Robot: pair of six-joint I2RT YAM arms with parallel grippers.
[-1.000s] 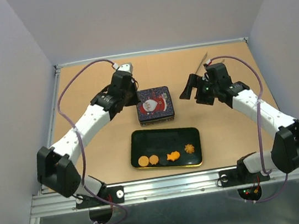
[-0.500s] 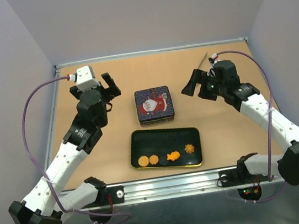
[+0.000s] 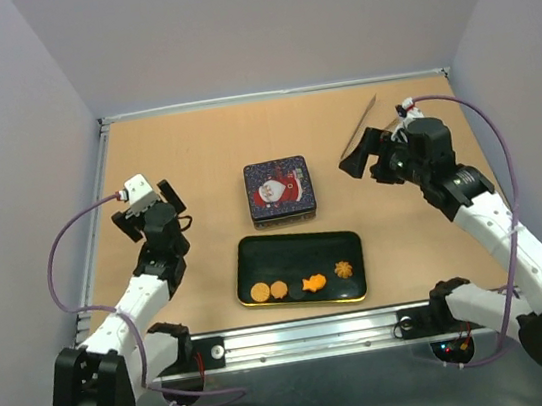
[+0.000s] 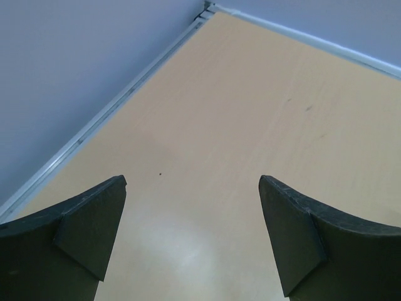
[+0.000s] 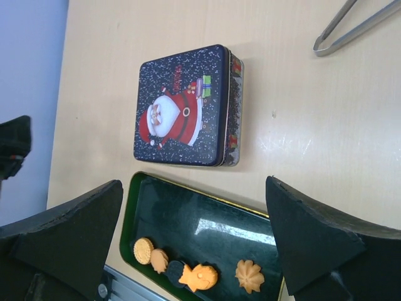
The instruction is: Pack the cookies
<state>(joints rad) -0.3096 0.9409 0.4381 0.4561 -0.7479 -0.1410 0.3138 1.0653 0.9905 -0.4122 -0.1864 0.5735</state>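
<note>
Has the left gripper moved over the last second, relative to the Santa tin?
Yes. The left gripper has swung away from the Santa tin, from beside its left side out toward the left edge of the table; it is open.

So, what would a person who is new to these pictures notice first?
Most likely the closed tin with a Santa picture, at the middle of the table. Just in front of it lies the black tray with a short row of cookies along its near edge. The left gripper and the right gripper are both open and hold nothing.
</note>
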